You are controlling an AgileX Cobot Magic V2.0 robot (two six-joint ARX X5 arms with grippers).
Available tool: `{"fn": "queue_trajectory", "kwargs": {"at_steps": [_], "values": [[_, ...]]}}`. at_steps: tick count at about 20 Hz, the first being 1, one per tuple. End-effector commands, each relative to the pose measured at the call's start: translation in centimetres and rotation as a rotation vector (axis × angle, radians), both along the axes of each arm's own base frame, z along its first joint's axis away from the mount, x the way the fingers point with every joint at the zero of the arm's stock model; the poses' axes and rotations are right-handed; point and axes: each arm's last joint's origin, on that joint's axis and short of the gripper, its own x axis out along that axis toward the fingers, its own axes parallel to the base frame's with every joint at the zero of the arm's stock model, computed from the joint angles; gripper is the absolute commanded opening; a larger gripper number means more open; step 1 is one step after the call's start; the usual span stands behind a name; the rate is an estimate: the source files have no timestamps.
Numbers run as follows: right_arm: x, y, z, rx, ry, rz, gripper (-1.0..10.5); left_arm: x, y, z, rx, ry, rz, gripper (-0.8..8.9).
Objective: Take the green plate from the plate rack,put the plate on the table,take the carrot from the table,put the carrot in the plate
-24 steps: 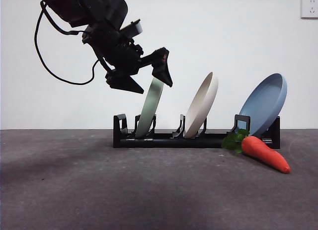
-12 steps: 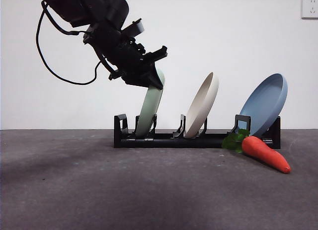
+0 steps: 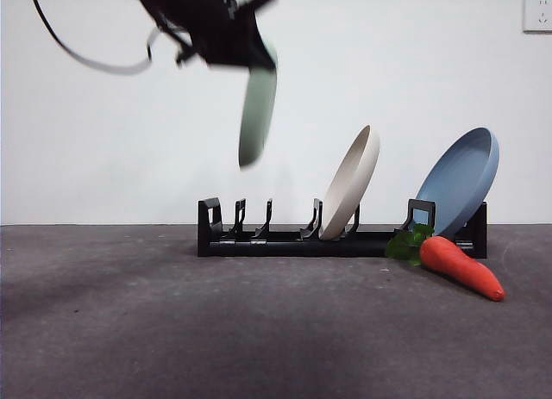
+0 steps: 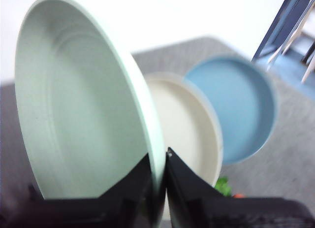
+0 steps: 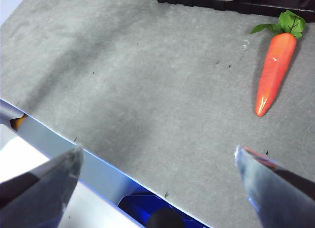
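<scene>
The green plate (image 3: 257, 115) hangs edge-on in the air, well above the black plate rack (image 3: 285, 242). My left gripper (image 3: 257, 61) is shut on its upper rim; in the left wrist view the two jaws pinch the rim of the green plate (image 4: 83, 114) at the left gripper (image 4: 158, 165). The carrot (image 3: 461, 265) lies on the table (image 3: 172, 330) at the rack's right end, leaves toward the rack. My right gripper (image 5: 157, 151) stands open above the table's near edge, away from the carrot (image 5: 274, 73).
A beige plate (image 3: 349, 183) and a blue plate (image 3: 461, 179) lean in the rack's middle and right slots; the rack's left slots hold nothing. A wall socket (image 3: 536, 13) sits at the top right.
The left gripper closed on the green plate's rim, then lifted it straight up out of the rack's left slot. The carrot and the other plates have not moved.
</scene>
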Motion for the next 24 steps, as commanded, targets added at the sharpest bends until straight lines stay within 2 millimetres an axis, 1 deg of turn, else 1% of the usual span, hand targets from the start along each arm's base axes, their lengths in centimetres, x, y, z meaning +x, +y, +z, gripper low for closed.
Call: {"fn": "queue_trajectory", "kwargs": {"at_steps": [1, 2, 3, 4, 6, 8, 10, 12, 14, 16, 17, 21, 24], "values": [[0.0, 0.0, 0.1, -0.005, -0.012, 0.007, 6.0, -2.3, 0.7, 3.0, -0.005, -0.042, -0.012, -0.08], [0.0, 0.0, 0.1, -0.005, -0.012, 0.007, 6.0, -3.9, 1.0, 4.4, 0.019, -0.063, -0.03, -0.07], [0.0, 0.0, 0.1, -0.005, -0.012, 0.006, 6.0, -5.4, 1.1, 5.4, 0.063, -0.086, -0.047, -0.07], [0.0, 0.0, 0.1, -0.005, -0.012, 0.007, 6.0, -7.4, 1.2, 6.4, 0.145, -0.109, -0.053, -0.07], [0.0, 0.0, 0.1, -0.005, -0.012, 0.006, 6.0, -11.0, 0.9, 7.1, 0.336, -0.123, -0.072, -0.06], [0.0, 0.0, 0.1, -0.005, -0.012, 0.007, 6.0, -14.1, 0.0, 6.8, 0.526, -0.108, -0.114, -0.06], [0.0, 0.0, 0.1, -0.004, -0.012, 0.006, 6.0, -16.0, -1.3, 6.1, 0.666, -0.086, -0.135, -0.06], [0.0, 0.0, 0.1, -0.004, -0.011, 0.007, 6.0, -17.5, -2.7, 5.1, 0.764, -0.087, -0.176, -0.05], [0.0, 0.0, 0.1, -0.005, -0.011, 0.007, 6.0, -19.0, -4.5, 3.3, 0.837, -0.099, -0.216, -0.05], [0.0, 0.0, 0.1, -0.005, -0.011, 0.007, 6.0, -20.1, -6.0, 0.4, 0.933, -0.107, -0.218, -0.05], [0.0, 0.0, 0.1, -0.005, -0.011, 0.007, 6.0, -20.4, -6.6, -1.2, 0.97, -0.109, -0.247, -0.06], [0.0, 0.0, 0.1, -0.004, -0.011, 0.007, 6.0, -21.8, -8.1, -7.8, 1.07, -0.157, -0.295, -0.06], [0.0, 0.0, 0.1, -0.005, -0.011, 0.007, 5.9, -22.8, -9.2, -12.1, 1.214, -0.217, -0.347, -0.06]]}}
